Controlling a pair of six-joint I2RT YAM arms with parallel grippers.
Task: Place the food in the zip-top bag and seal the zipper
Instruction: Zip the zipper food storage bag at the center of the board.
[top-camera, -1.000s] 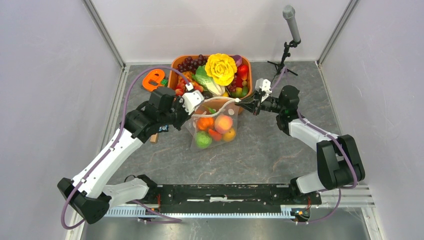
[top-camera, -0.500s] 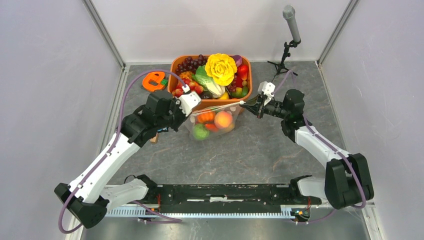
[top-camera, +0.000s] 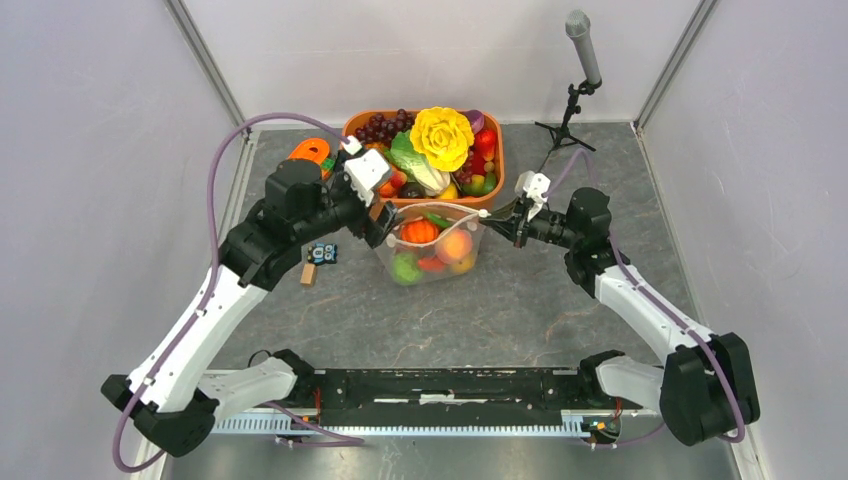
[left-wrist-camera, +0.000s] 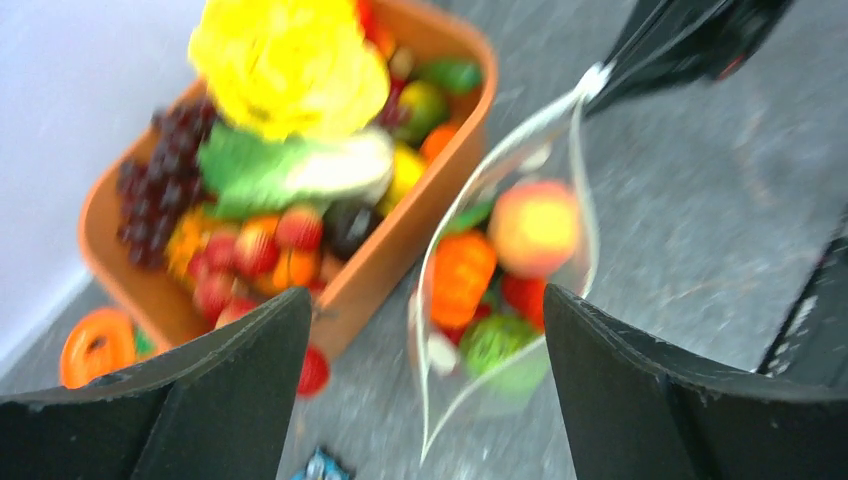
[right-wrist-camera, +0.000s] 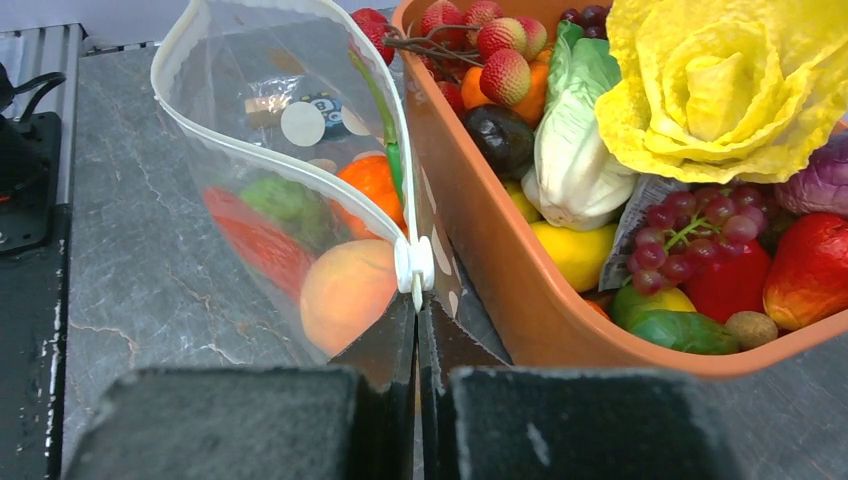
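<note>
The right tool (right-wrist-camera: 415, 300) has its fingers pressed together, clamped on the end of the zipper (right-wrist-camera: 300, 178), where a small white tab sits. From that pinch the whitish strip runs away in an open loop, so the mouth of the zip-top bag (right-wrist-camera: 250, 90) gapes. The left tool (left-wrist-camera: 425, 300) has its fingers wide apart with nothing between them, near the bag's opposite end and looking down on it. The bag sits on the grey worktop (top-camera: 520, 300) between the two tools, just in front of the orange tub (right-wrist-camera: 520, 300) and against its near wall. Inside the bag lies the food (top-camera: 455, 245): an orange piece, a peach, a green piece and something red. The tub is heaped with more toy produce, among it a big yellow leafy head (top-camera: 441, 137), dark grapes and lychees. A microphone on a stand (top-camera: 583, 45) rises at the worktop's far right
</note>
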